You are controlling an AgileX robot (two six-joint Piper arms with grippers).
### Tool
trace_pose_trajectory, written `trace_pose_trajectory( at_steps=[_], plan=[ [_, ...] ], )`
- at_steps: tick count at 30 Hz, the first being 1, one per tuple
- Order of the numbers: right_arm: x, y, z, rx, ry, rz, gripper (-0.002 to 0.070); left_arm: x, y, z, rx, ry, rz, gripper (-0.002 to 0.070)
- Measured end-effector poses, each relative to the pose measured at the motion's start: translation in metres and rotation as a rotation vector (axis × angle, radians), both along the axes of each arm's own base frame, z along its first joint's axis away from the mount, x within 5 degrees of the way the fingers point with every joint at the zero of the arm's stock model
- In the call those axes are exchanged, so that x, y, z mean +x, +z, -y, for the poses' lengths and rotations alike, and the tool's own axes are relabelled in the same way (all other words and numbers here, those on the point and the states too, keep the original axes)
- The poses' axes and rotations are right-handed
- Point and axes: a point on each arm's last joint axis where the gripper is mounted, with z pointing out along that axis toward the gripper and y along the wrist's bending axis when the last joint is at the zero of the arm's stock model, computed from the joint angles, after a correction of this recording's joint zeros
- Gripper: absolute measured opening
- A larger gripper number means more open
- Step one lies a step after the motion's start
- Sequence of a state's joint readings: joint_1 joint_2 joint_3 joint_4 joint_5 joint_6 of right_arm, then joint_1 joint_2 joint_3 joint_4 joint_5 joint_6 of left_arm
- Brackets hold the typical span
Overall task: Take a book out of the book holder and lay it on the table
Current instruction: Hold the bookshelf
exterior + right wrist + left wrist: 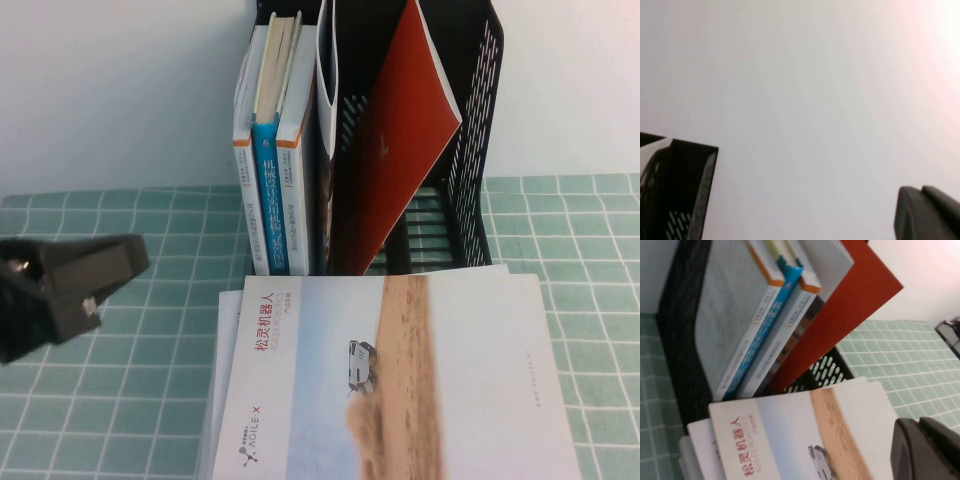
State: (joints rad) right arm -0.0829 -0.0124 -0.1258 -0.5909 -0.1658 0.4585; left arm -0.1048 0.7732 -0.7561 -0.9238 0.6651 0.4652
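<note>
The book [395, 150], a thin brochure with its plain red cover showing, leans tilted in a compartment of the tall black book holder [470, 120] at the back of the green-tiled table [560, 220]. In the left wrist view the red book [840, 325] slants out of the book holder [680, 340]. My left gripper [125, 270] hovers at the left, apart from the holder, its jaws shut [917, 422] on nothing. My right gripper [920, 190] is outside the high view. It is shut and empty, facing the white wall beside the holder's top corner [690, 190].
Thick blue-and-white-spined books [275, 180] stand in the holder's left compartment. A white-and-sandy AGILE X brochure [400, 380] lies on a small stack of brochures on the table in front of the holder. A white wall rises behind.
</note>
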Motion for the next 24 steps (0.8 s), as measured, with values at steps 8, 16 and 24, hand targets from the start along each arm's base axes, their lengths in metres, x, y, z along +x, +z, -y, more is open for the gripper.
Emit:
trace_pose_trajectory(
  at_steps=[8, 16, 24],
  plan=[
    [0.022, 0.042, -0.01, -0.097, 0.104, -0.06, -0.0002, 0.069, 0.014, 0.026, 0.087, -0.065, 0.097, -0.0002],
    [0.082, 0.058, -0.015, -0.185, 0.214, -0.349, -0.0002, 0.088, 0.018, 0.094, 0.271, -0.207, 0.285, -0.0003],
    [0.134, 0.035, -0.006, -0.11, 0.195, -0.58, -0.0002, 0.099, -0.007, 0.142, 0.396, -0.353, 0.112, -0.0003]
  ],
)
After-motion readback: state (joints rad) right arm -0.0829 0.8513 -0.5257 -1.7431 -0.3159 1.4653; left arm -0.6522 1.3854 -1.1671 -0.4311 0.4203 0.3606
